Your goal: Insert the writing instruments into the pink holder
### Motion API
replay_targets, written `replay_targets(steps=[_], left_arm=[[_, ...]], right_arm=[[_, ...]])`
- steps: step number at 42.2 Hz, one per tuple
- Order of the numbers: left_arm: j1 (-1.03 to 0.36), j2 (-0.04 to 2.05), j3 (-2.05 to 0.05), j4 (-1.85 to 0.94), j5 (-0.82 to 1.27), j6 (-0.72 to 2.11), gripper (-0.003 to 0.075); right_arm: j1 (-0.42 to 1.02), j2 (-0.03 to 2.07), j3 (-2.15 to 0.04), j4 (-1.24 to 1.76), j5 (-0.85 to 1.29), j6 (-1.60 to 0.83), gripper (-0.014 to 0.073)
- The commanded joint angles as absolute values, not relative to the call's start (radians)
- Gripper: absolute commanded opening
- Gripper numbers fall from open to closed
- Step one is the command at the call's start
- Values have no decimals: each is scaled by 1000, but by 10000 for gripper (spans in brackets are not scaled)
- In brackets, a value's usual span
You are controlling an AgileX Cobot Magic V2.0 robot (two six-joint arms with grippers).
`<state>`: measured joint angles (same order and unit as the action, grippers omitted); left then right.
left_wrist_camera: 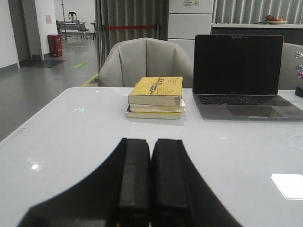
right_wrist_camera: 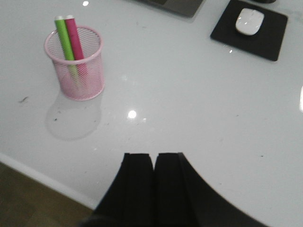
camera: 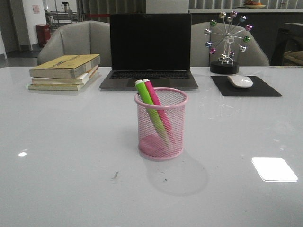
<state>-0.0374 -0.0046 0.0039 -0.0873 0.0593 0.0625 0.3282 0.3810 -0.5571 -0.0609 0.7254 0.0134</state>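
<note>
Both the left gripper (left_wrist_camera: 150,179) and right gripper (right_wrist_camera: 154,184) are pressed together, holding nothing, above the table (camera: 71,156).

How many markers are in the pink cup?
2. The green marker and the pink marker both stand tilted inside the pink mesh cup, side by side, tops leaning on its left rim. The mesh shows no other inside.

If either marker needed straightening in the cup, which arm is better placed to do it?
Probably the right. Its closed gripper looks onto the pink wire-mesh cup with the lime green marker and hot pink marker inside. The left gripper, also closed, faces the stacked books, cup out of view.
</note>
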Motion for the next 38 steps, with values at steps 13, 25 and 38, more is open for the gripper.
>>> replay_targets(steps=[13,25,38], left_arm=[[-44,-24,9,-99,-30,63,92],[-44,-24,9,-99,-30,63,92],[-44,-24,9,-99,-30,63,92]], right_arm=[[21,35,-168,-17,163,-6,57],[-24,-31,14,30,7,-6,57],[-20,-31,24,57,-65,-6,57]])
